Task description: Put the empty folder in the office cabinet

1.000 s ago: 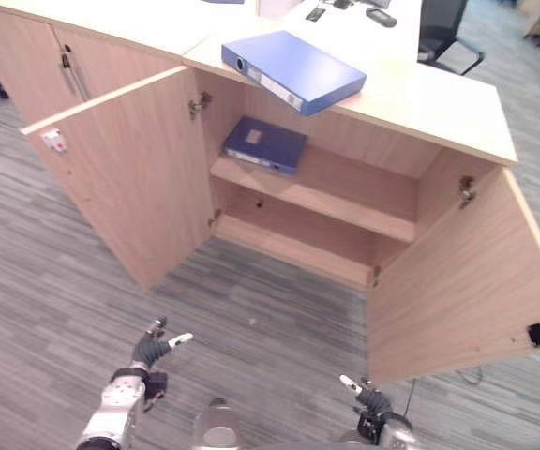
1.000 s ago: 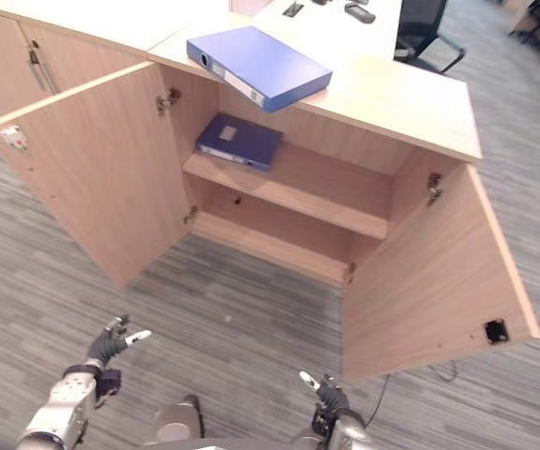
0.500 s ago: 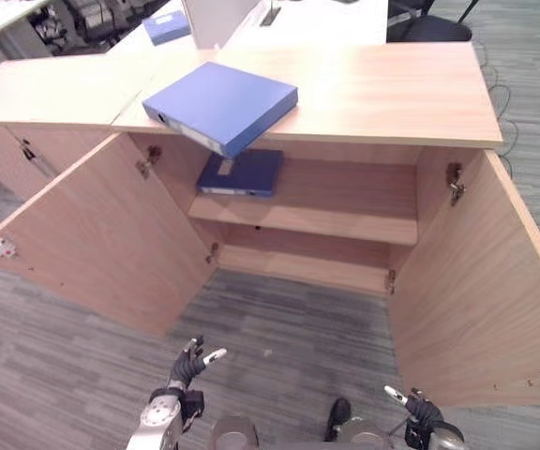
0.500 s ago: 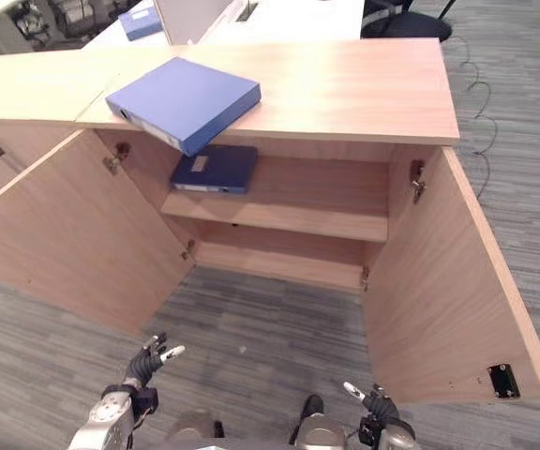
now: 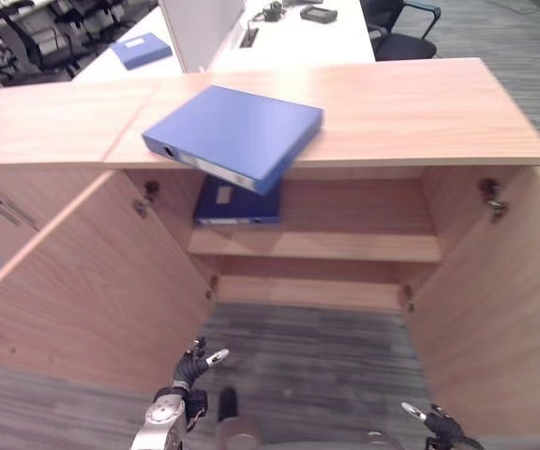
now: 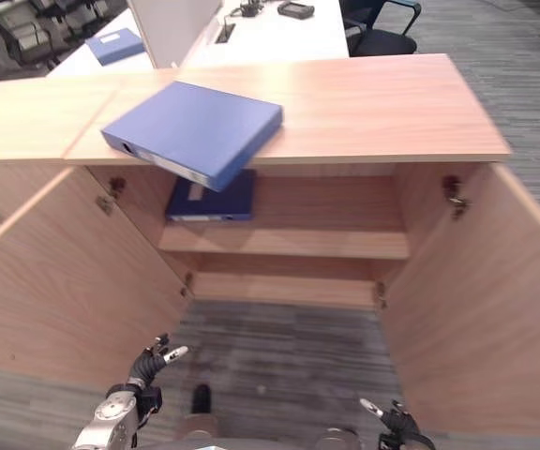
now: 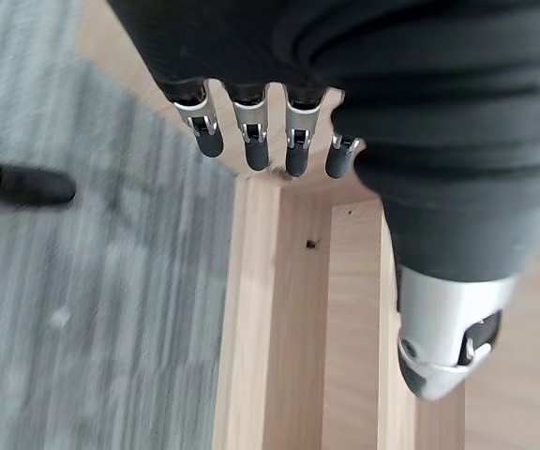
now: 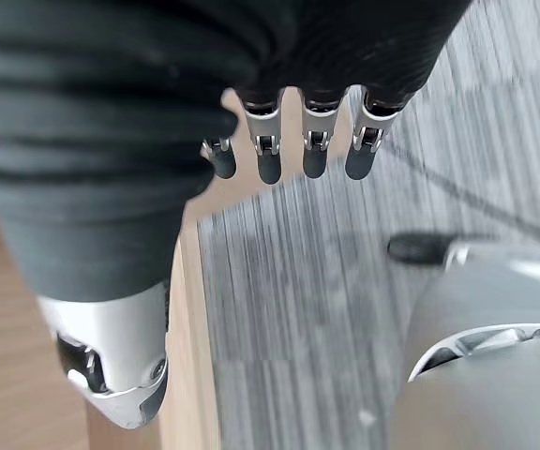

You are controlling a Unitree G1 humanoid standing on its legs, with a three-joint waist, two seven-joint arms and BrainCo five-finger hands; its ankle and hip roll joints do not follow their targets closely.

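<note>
On the cabinet top: blue folder (image 5: pixel 235 135) lies flat near the front edge, toward the left end, one corner jutting out past the edge over the open compartment; spine with its round finger hole faces the front-left.
Cabinet (image 5: pixel 420 103): light wood-grain laminate, smooth flat top, both doors swung wide open, hinges showing inside; two compartments split by one shelf.
Upper shelf: second, darker blue folder (image 5: pixel 236 201) lies flat at the left end, close to the side wall; the rest of that shelf is bare, as is the bottom board.
Left hand (image 5: pixel 192 367): low over the grey carpet before the left door, well apart from the folder, fingers spread and relaxed, holding nothing; its wrist view shows straight dark-tipped fingers (image 7: pixel 255 141) above wood panels.
Right hand (image 6: pixel 390 418): low near the right door, fingers loosely extended, empty; its wrist view shows the same.
Handling, as a guess: stiff board box shape, light if empty, smooth cover likely a bit slippery; not fragile.
Where to take hold: the overhanging corner or the long sides, one hand each side, thumbs on top; or slide it further off the edge first.
Floor: grey striped carpet, matte.
Behind: white table (image 5: pixel 293 36) carrying small dark devices, another blue folder (image 5: pixel 136 50) further back left.
</note>
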